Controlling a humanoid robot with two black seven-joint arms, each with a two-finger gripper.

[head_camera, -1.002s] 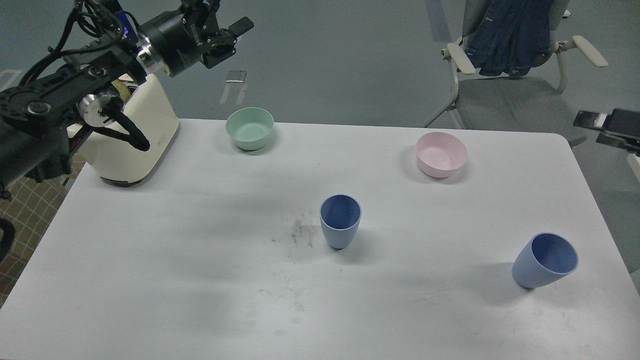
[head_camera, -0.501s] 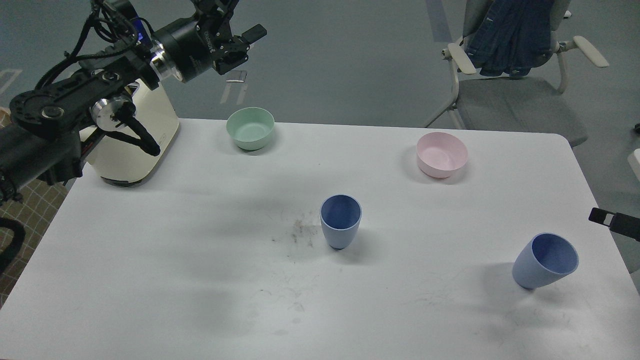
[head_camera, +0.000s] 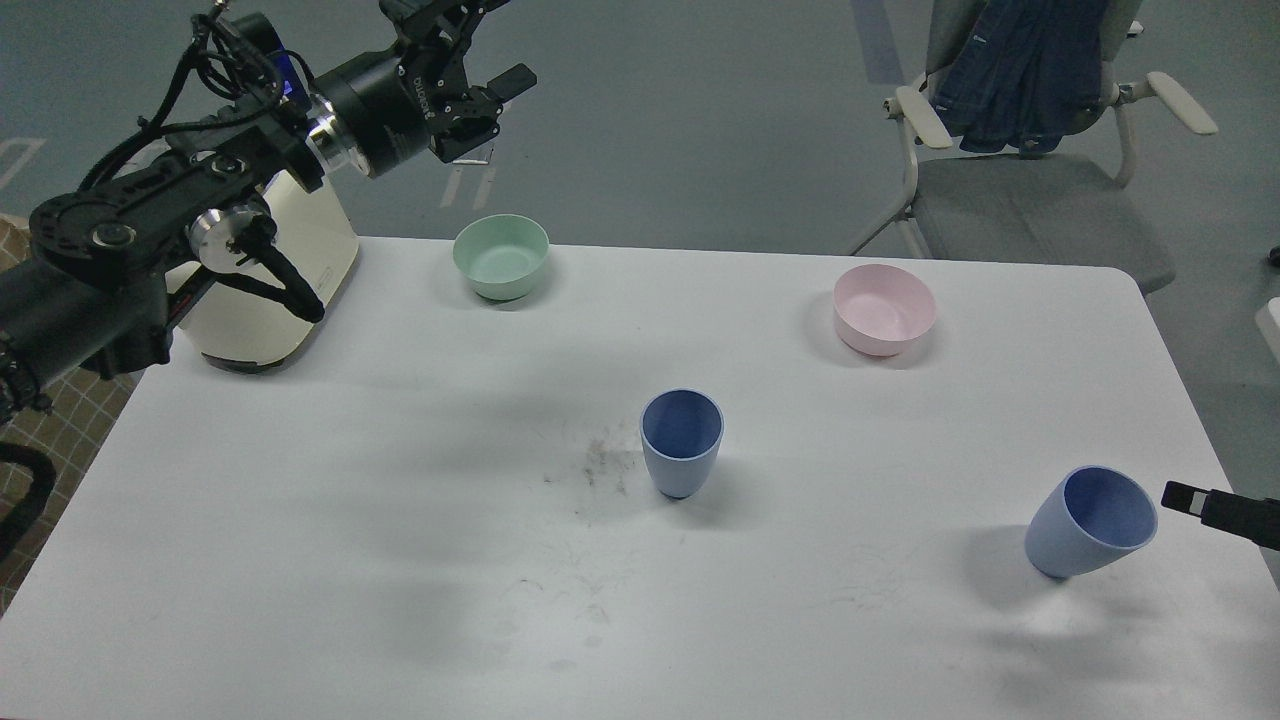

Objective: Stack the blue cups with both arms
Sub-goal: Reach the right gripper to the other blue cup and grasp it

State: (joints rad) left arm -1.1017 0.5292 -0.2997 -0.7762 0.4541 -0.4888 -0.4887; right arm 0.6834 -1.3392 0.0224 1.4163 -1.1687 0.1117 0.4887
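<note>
Head view shows you nothing stacked yet: one blue cup (head_camera: 681, 442) stands mid-table, the other blue cup (head_camera: 1091, 521) near the right edge. Your left gripper (head_camera: 478, 72) hangs spread and empty; the right gripper (head_camera: 1190, 498), beside that cup, is empty too, but whether it's open or closed can't be read.

Black left arm (head_camera: 150, 210) with silver rings, looping cables.
</note>
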